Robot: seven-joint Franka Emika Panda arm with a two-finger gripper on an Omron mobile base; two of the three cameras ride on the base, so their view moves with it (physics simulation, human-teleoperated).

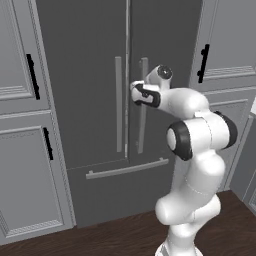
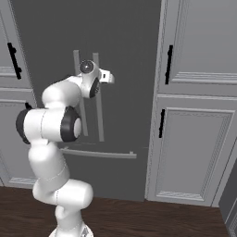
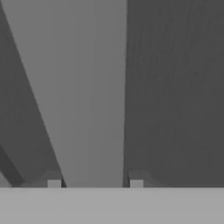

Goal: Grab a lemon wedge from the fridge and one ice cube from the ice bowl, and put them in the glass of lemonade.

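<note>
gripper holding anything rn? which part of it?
Yes: the gripper is closed on the fridge's right door handle, fingertips on either side of the vertical bar, on its upper part.

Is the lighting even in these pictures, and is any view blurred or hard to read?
Both base views: flat, even light, no glare, fridge sharp. Hand view: very close, the handle a soft pale band between the hand's tips, edges slightly blurred.

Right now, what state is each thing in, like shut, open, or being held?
fridge: both doors and the drawer shut.
right door handle: upright bar, clamped between the tool's fingertips.
left door handle: free, untouched.
drawer handle: free.
tool: closed on the right door handle, a fingertip on each side.
cabinets: all doors shut.
</note>
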